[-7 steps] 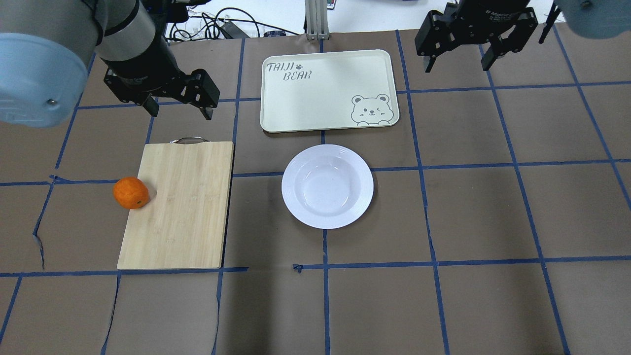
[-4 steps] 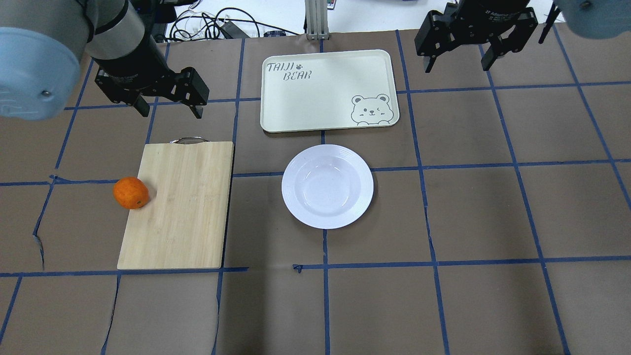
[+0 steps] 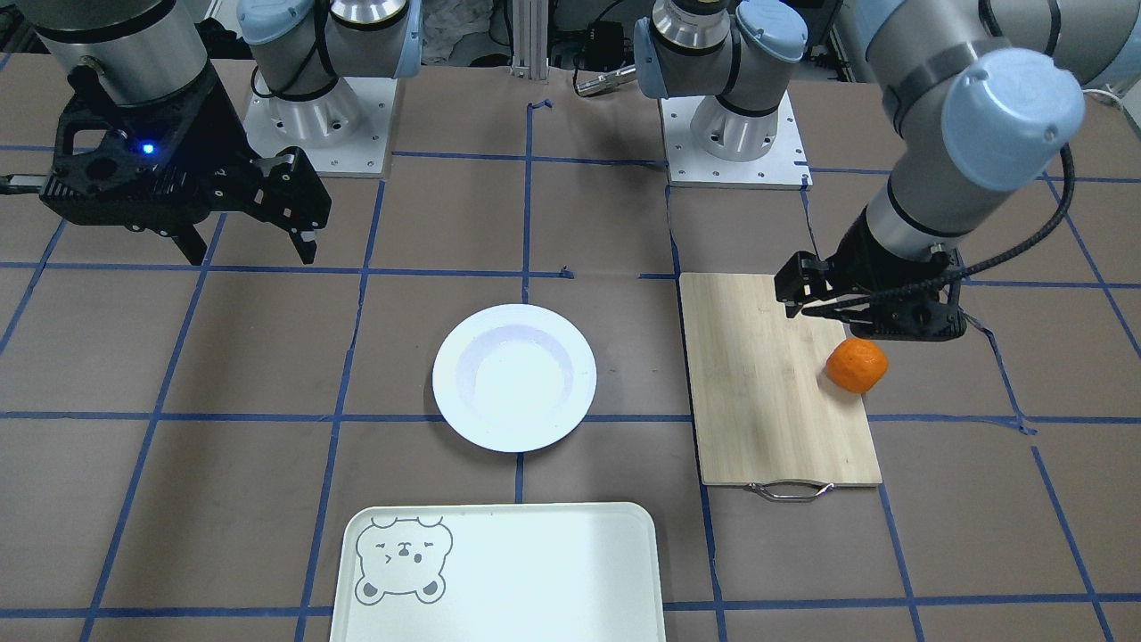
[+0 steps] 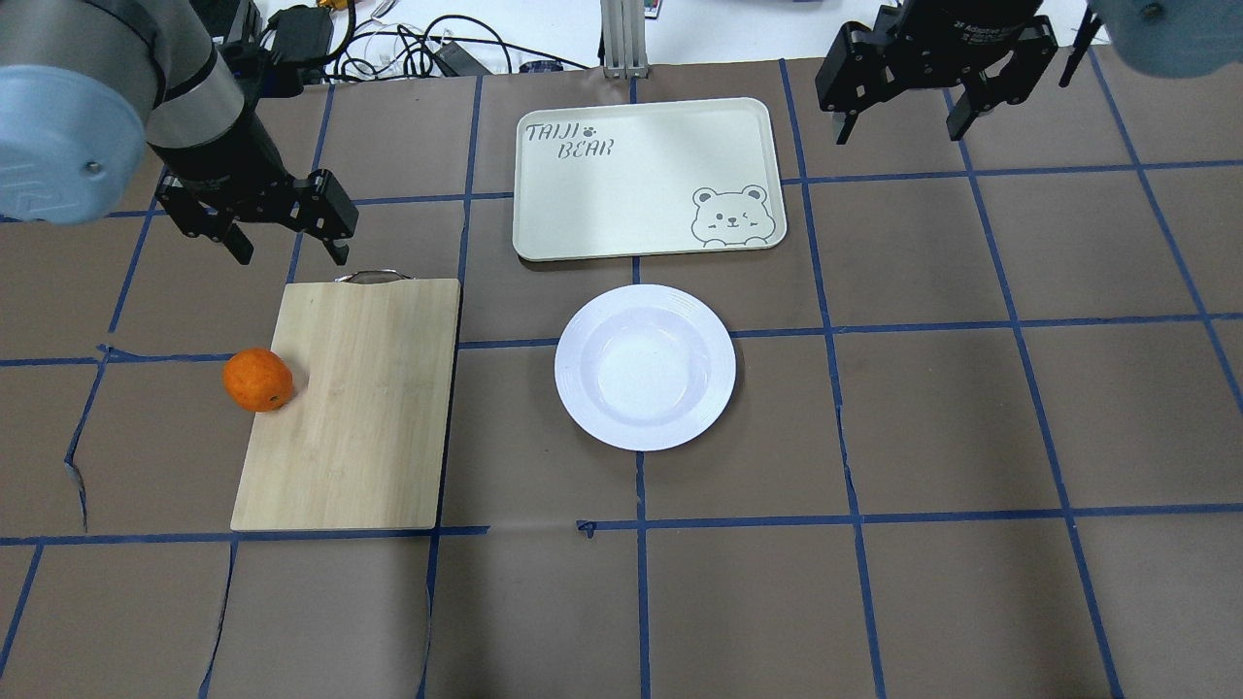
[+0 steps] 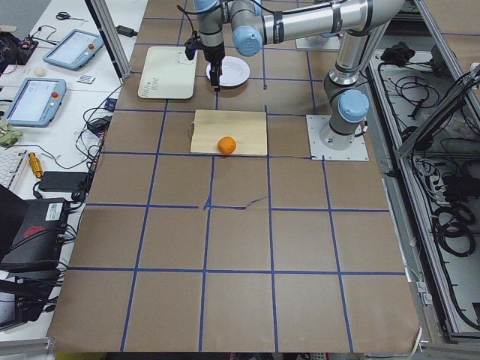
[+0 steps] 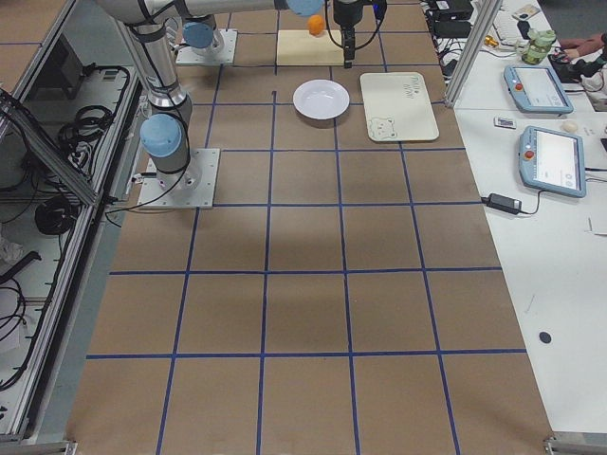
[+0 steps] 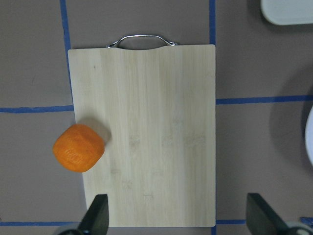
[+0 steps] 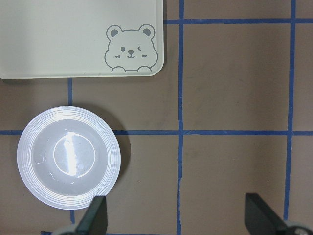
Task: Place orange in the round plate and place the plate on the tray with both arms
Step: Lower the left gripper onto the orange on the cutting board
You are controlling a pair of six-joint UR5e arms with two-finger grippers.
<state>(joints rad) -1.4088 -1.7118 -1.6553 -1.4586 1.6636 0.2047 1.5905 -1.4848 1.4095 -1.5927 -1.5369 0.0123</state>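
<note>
Seen from overhead, the left gripper [image 4: 290, 250] points down, wide open and empty, at twelve o'clock from the orange [image 4: 258, 380] touching the cutting board's [image 4: 359, 417] nine-o'clock edge, while the right gripper [image 4: 898, 128], equally spread and empty, hovers at the tray's [image 4: 631, 184] three o'clock.

A robotics lab: the brown tabletop [image 4: 971, 417] is gridded with blue tape [image 4: 835, 330], arm bases [image 3: 731, 116] bolt to metal plates [image 3: 775, 167], teach pendants [image 6: 555, 161] lie on a white side bench [image 6: 569, 313], and cable bundles [image 5: 450, 217] run alongside.
</note>
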